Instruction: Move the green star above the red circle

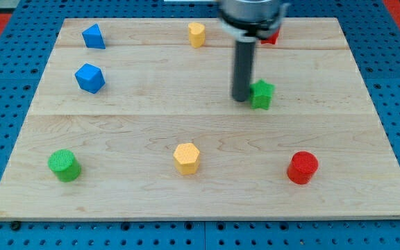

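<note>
The green star lies right of the board's middle. The red circle sits near the view's bottom right, well below the star and a little to its right. My tip rests on the board at the star's left side, touching or nearly touching it. The dark rod rises from there towards the view's top.
A red block is partly hidden behind the arm at the top. A yellow block sits at top centre, two blue blocks at top left, a green circle at bottom left, a yellow hexagon at bottom centre. The wooden board lies on a blue pegboard.
</note>
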